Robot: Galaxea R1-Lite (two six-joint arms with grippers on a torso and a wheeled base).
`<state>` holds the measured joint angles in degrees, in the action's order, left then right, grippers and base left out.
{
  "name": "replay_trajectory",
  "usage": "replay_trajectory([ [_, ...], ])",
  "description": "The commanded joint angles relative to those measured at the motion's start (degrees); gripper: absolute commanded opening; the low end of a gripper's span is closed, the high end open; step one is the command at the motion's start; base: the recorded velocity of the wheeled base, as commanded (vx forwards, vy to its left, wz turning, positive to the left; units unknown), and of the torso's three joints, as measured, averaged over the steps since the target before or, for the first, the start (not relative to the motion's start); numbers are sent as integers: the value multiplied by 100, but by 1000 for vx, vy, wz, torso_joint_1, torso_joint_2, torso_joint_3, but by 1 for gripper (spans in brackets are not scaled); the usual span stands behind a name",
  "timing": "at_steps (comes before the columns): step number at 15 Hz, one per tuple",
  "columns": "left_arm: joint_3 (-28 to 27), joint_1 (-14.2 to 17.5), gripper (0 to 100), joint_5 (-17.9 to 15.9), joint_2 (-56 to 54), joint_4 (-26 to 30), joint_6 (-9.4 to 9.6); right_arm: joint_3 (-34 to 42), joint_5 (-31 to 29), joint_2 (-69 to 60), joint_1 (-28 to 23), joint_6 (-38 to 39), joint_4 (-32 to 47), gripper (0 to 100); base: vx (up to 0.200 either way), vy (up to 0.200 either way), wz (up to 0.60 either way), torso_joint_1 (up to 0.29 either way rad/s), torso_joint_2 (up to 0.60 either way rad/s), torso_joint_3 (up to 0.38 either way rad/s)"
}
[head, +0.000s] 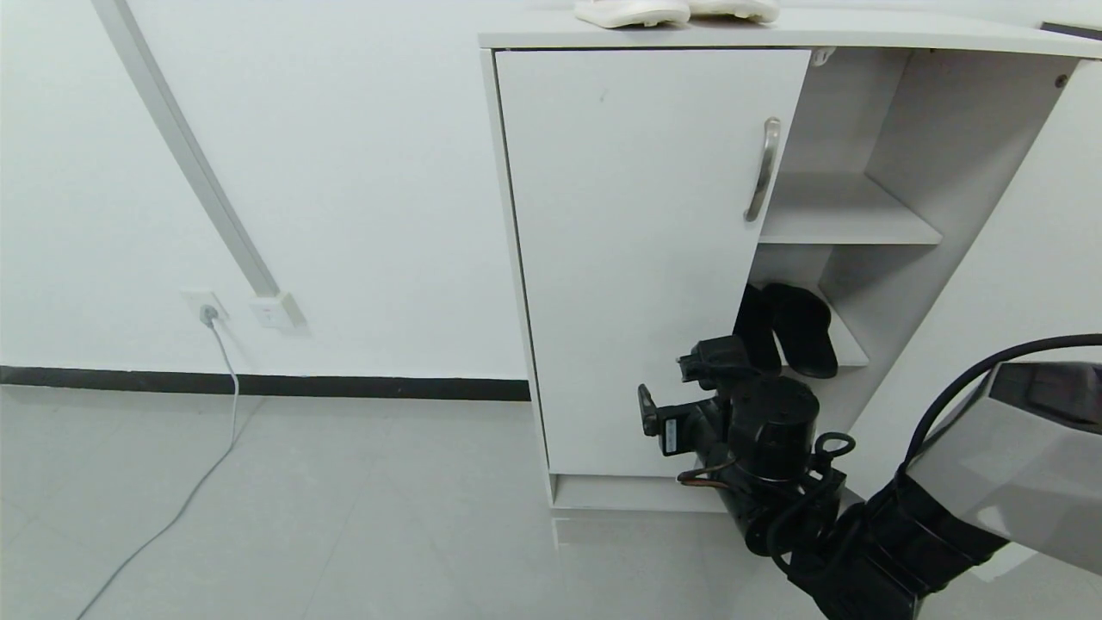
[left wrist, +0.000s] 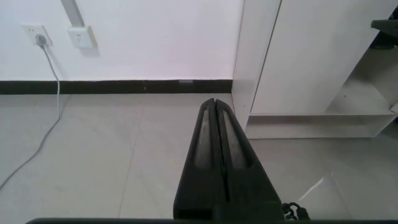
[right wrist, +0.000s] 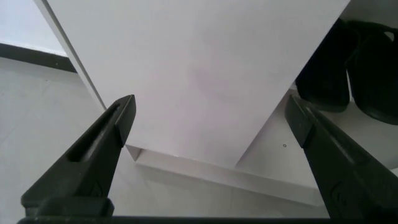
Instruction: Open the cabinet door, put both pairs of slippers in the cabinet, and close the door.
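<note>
Well, in the head view I judge the job about half done. The cabinet has its right door swung open, and the black slippers sit on the lower shelf inside it. Their long axes run front to back into the cabinet, side by side; I cannot tell toe from heel. The white slippers are on top of the cabinet, so they have yet to go in, and the door has yet to be closed.

In the left wrist view, my left hand is pressed shut on nothing, over the floor and well apart from the cabinet.

In the right wrist view, my right hand is spread wide and empty, facing the cabinet's closed left door, with the black pair just beyond that door's edge.
</note>
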<state>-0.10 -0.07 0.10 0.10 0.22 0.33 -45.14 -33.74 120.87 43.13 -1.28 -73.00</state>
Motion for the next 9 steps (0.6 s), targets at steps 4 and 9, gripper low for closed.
replay_trajectory([
  [4,1,-1,0,-1,8,-4,2,5,-1,42,2,-48,-4,100,0,0,0,8,-171,-260],
  [9,1,-1,0,-1,8,-4,2,5,-9,42,2,-57,-4,100,0,0,0,67,-507,-360],
])
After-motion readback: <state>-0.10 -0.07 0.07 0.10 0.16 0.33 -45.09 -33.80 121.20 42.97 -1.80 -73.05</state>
